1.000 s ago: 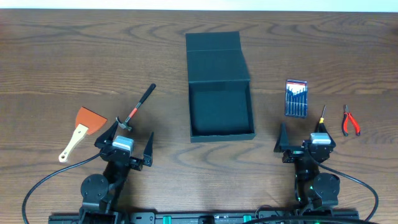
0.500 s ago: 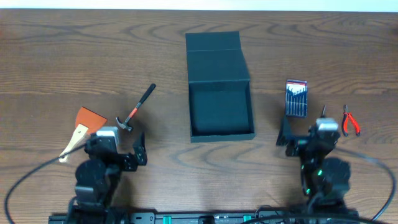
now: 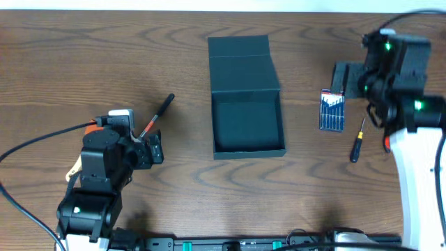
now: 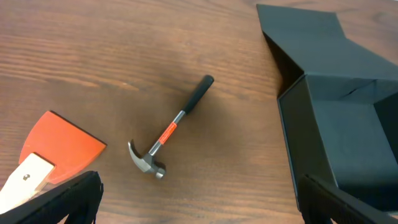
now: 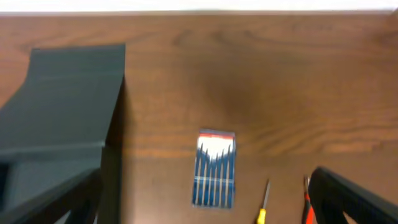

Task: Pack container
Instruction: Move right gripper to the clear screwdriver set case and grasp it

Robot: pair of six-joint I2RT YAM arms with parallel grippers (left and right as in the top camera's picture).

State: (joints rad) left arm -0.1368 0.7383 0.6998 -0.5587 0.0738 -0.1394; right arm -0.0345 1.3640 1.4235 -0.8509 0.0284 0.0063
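Observation:
The container [image 3: 245,152], a dark teal-grey box, stands open at the table's middle with its flap lid [image 3: 240,56] folded back; the inside looks empty. It also shows in the left wrist view [image 4: 292,118] and the right wrist view [image 5: 68,99]. My left gripper [image 3: 129,139] is open and empty, raised above the table left of the box; in its wrist view [image 4: 199,211] a hammer [image 4: 174,127] and an orange scraper [image 4: 59,143] lie ahead. My right gripper [image 3: 380,73] is open and empty, high over the back right.
The hammer [image 3: 159,113] lies left of the box. A blue screwdriver set [image 3: 332,110] lies right of the box and shows in the right wrist view [image 5: 214,168]. A yellow-handled screwdriver [image 3: 357,143] and red pliers [image 5: 306,205] lie beside it.
Both arms have risen from their rest near the front edge. The right arm swung far back over the screwdriver set. The left arm moved slightly back.

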